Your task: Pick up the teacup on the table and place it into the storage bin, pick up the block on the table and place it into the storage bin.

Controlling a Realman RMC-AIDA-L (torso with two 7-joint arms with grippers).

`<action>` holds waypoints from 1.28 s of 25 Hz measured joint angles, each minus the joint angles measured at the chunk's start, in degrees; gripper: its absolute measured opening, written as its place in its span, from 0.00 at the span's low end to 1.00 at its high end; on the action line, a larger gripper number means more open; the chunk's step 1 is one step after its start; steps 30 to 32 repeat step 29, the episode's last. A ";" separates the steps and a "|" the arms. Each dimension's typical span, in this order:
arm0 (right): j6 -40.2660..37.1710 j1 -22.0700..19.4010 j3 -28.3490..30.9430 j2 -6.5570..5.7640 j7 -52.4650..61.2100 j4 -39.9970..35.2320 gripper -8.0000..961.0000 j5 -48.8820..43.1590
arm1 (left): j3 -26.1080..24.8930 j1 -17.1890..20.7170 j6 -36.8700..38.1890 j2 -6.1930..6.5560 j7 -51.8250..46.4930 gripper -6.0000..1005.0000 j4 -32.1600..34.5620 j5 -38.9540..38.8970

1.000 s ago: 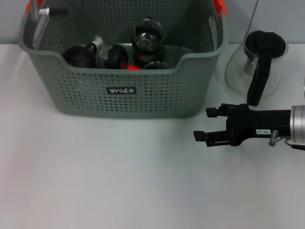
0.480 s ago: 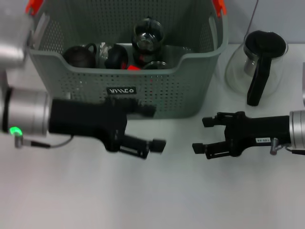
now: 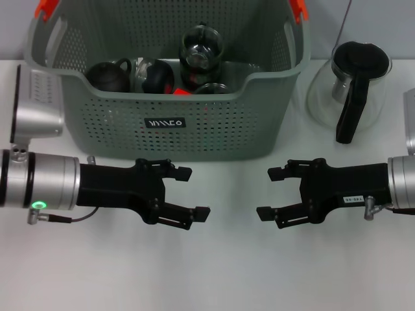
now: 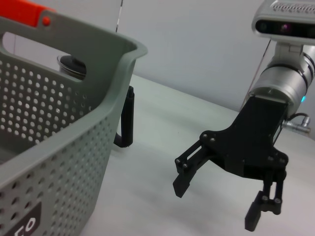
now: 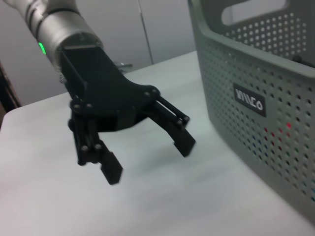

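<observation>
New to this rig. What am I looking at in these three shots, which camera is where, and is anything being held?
It's a two-armed robot. The head view looks down on a white table. The left hand and right hand face each other, both open and empty. Behind them stands a grey-green basket holding dark teapots and glassware. A glass jug with a black handle stands at its right. The other two views come from wrist cameras: the left one shows the right hand, the right one shows the left hand.

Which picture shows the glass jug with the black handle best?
The head view: the glass jug stands whole on the table, beside the storage bin. The left wrist view shows only its black handle and lid past the bin's corner. The right wrist view shows none of it.
</observation>
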 joint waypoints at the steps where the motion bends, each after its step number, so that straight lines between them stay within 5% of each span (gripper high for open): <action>1: -0.33 -0.06 0.13 0.09 -0.66 -0.01 0.98 0.00 | 0.21 -0.19 -0.29 -0.02 0.16 0.95 -0.41 0.02; 32: -0.95 -0.69 2.28 -0.23 -6.36 -0.06 0.98 -0.04 | 1.89 -2.31 -6.93 -0.70 1.83 0.95 -5.39 0.26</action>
